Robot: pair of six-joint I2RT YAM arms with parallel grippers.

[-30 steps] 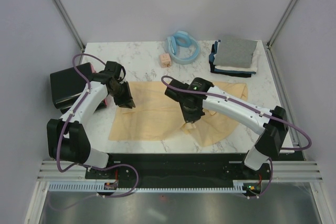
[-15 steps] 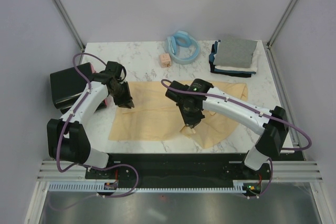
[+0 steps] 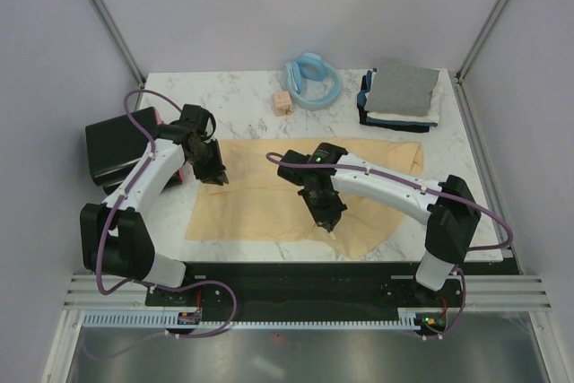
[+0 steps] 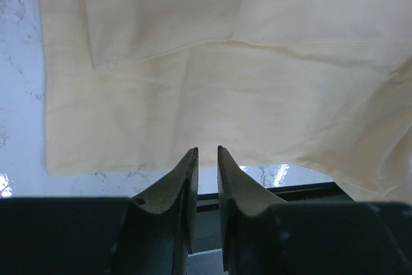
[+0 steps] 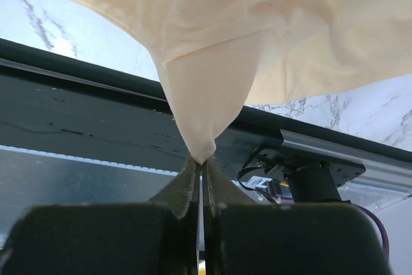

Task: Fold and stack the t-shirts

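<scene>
Holding the shirt point(image 3: 251, 204) by one fold

My left pincer point(image 3: 213, 170) hangs over the shirt's far left corner, a narrow empty slit; my right pincer point(image 3: 327, 220) grips a raised fold at its near edge (cloth tented). The stack point(image 3: 401, 96) lies past its far right corner.

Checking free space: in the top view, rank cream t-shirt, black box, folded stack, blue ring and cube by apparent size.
1. cream t-shirt
2. black box and folded stack, about alike; an arm hides part of the box
3. blue ring
4. cube
</scene>
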